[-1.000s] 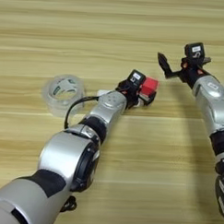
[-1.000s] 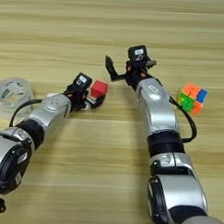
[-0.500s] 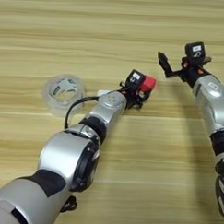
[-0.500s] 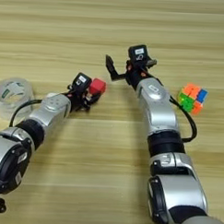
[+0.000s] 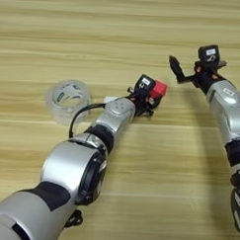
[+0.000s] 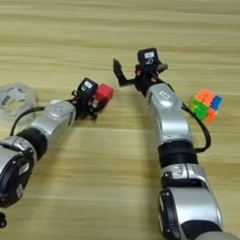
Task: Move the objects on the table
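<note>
Left gripper (image 5: 154,94), pinching the red cube (image 5: 159,88), had closed on it w/ cube prob. just off the worktop (image 5: 121,33); right gripper (image 6: 125,75) hovered spread, idle.

No writing can be read anywhere. Small white stickers sit on the black housings of the left gripper (image 6: 95,102) and the right gripper (image 6: 125,75), near the centre and upper centre of the frame — their marks are too small to make out.
</note>
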